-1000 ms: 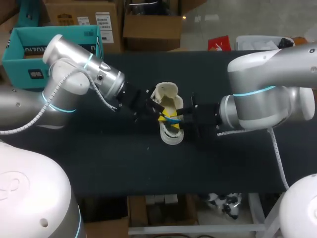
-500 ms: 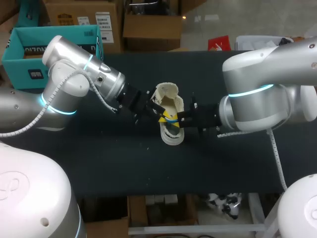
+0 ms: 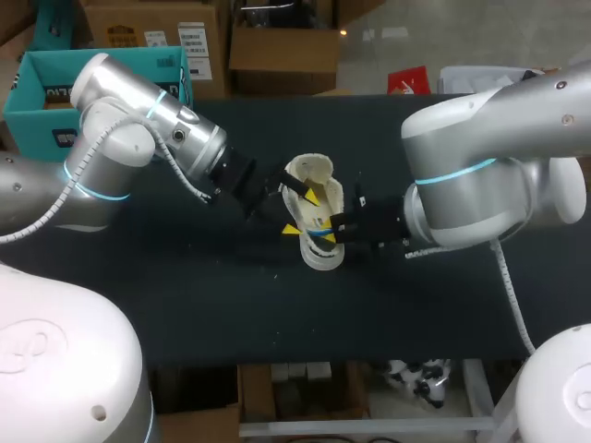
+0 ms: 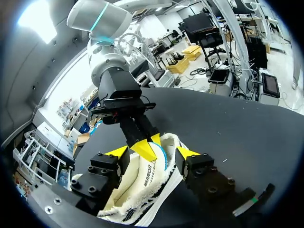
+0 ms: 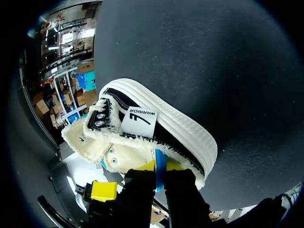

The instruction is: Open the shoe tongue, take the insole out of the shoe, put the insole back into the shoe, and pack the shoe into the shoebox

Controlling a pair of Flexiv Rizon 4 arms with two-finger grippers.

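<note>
Resting on the dark table [image 3: 185, 305], the white shoe [image 3: 321, 255] is seen near the middle, with its heel turned toward the near edge and its fluffy opening turned up. It is flanked by both arms. The left gripper [image 3: 302, 212] is seen at the shoe's left side, and its yellow-tipped fingers are spread wide. In the left wrist view the shoe [image 4: 142, 185] is seen between these two fingers [image 4: 116, 152] and close to both, but it cannot be told if it is pressed by them. The right gripper [image 3: 325, 233] is seen at the shoe's right side and is placed over the opening. Its fingers are held close together, and a thin blue insole [image 5: 160, 173] is pinched between them. A short piece of the insole is seen at the fluffy rim, and the rest is hidden inside the shoe. In the right wrist view the black side and thick white sole of the shoe [image 5: 161, 128] are seen just ahead of the right gripper [image 5: 161, 167]. The teal shoebox [image 3: 32, 115] is seen off the far left corner of the table, well apart from the shoe, and it is partly hidden by the left arm.
</note>
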